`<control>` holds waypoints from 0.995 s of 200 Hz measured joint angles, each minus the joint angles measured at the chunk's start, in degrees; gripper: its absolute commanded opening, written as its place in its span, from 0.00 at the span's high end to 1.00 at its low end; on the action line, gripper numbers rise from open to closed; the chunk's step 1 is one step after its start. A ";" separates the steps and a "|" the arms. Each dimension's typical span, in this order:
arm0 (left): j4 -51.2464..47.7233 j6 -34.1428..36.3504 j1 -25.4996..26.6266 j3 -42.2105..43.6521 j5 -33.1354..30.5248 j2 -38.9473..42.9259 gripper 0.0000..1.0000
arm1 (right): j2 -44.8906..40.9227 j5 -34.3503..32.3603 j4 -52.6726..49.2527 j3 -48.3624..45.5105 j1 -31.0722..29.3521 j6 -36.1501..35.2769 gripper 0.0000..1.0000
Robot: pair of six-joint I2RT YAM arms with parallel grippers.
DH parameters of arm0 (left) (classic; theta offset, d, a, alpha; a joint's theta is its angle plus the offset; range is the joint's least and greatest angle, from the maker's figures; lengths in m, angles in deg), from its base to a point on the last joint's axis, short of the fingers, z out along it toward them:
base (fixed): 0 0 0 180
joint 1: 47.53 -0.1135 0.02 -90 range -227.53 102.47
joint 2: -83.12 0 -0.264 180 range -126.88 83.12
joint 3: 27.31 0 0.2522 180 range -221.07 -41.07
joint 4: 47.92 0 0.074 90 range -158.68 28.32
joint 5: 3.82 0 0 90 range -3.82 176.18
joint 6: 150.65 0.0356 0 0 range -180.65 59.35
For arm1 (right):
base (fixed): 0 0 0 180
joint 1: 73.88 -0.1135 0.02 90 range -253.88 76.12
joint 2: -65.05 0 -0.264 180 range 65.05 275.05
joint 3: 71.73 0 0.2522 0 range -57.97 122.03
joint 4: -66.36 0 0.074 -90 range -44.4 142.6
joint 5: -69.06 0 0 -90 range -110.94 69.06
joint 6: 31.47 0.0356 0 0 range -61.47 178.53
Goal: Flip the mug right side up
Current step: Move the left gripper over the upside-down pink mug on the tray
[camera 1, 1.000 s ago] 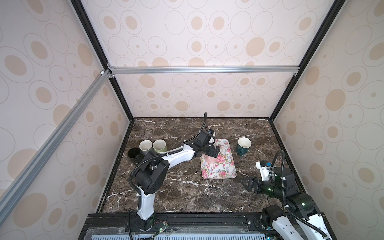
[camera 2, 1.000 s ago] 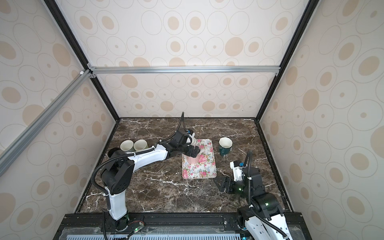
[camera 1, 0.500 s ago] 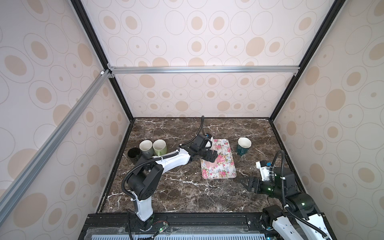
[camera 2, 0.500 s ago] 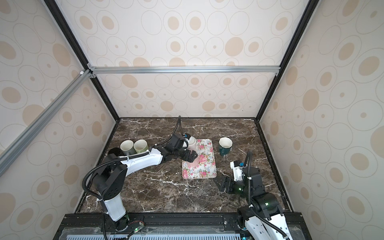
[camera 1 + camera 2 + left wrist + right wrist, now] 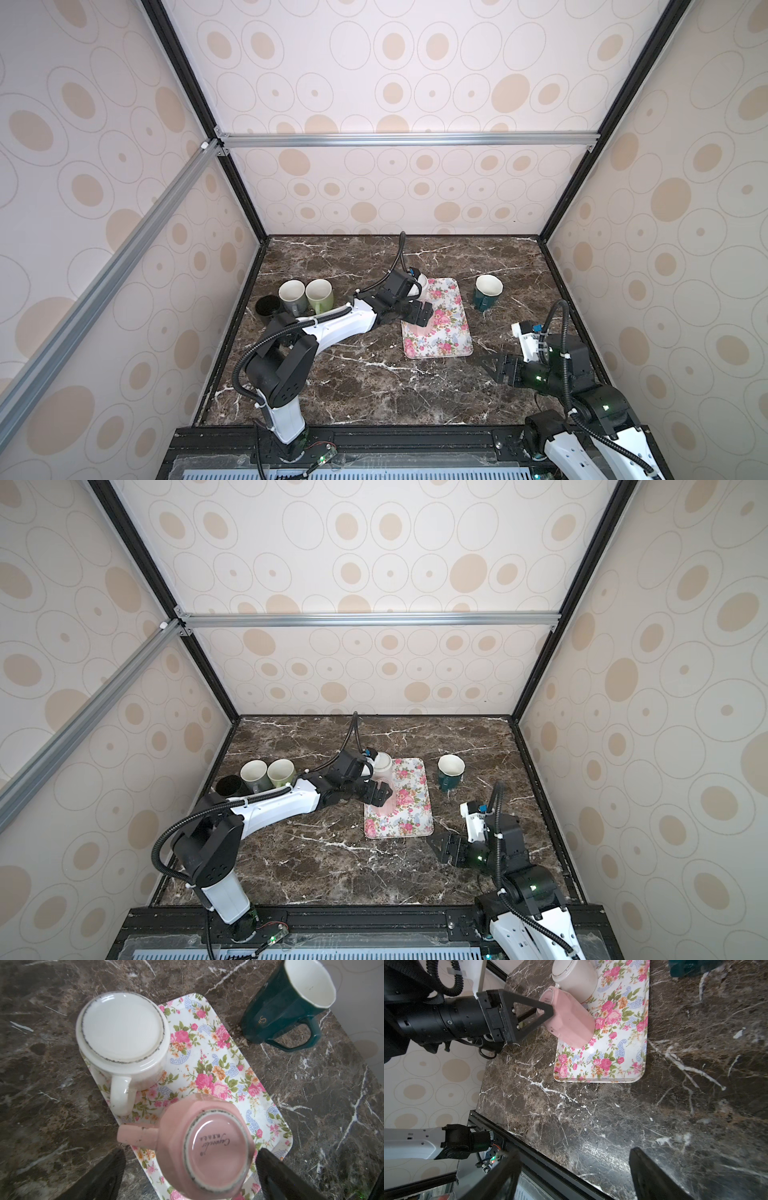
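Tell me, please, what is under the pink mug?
The pink mug sits upside down, base up, on the floral tray. Only the tray shows around its rim. Whatever lies beneath its mouth, or inside it, is covered by the mug itself.

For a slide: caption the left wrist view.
Left gripper, jaws open, flanks the upside-down pink mug on the floral tray.

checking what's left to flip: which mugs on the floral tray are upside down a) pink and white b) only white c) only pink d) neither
a: the left wrist view shows the pink mug and the white mug both base-up on the floral tray.
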 measured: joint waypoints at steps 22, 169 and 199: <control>0.31 -0.04 0.00 0.63 -1.73 2.01 0.02 | 0.00 0.17 0.00 0.00 -0.02 -0.15 0.15; 0.79 -5.03 -5.70 3.45 -11.26 -1.01 0.02 | 0.00 0.52 0.02 0.00 0.00 -0.39 0.15; 0.85 -5.77 -6.29 -0.02 -11.34 -4.76 0.02 | 0.00 0.59 0.02 -0.02 0.00 -0.42 0.16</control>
